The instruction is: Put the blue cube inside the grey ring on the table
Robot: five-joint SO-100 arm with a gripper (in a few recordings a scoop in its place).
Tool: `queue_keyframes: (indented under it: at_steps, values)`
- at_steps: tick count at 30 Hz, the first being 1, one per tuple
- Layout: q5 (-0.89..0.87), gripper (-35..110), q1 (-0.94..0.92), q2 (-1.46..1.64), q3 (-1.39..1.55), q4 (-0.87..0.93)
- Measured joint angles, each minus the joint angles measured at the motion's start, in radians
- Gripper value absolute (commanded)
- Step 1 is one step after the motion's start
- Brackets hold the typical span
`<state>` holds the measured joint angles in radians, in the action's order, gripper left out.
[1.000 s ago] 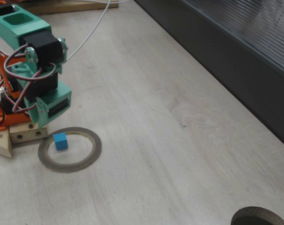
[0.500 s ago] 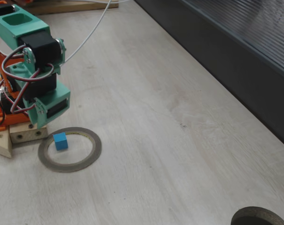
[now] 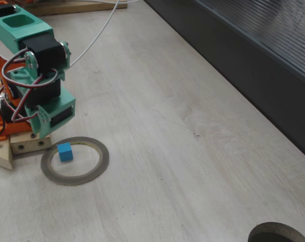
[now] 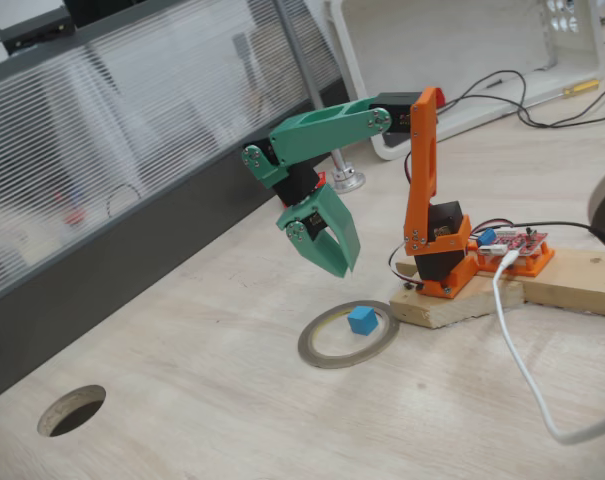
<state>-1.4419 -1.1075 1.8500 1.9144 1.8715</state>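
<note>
While my pincer hangs in the air above the table, its two green fingers look closed together w/ nothing between them, tips pointing down and toward the ring side. In one fixed view it sits up and to the left of the grey ring, well clear of the surface, not touching anything. The blue cube already lies inside the ring's opening, flat on the wood, near the rim on the side closest to my base; in a fixed view the same blue cube is by the upper left part of the grey ring, just beside the inner edge, can't tell if it touches. My green upper links fold over at the elbow, black servos and red/white wires showing. The orange base is fixed on a wooden block, whose corner lies just beside the ring. A white cable runs across the tabletop from the base area. A round hole is cut in the table well apart from the ring, near the dark ribbed wall panel.
</note>
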Motion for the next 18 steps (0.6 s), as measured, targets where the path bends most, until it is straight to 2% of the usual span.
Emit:
queue_keyframes:
  at_steps: [18]
  values:
    - [0.0, 9, -0.008, 0.0, 0.0, 0.0]
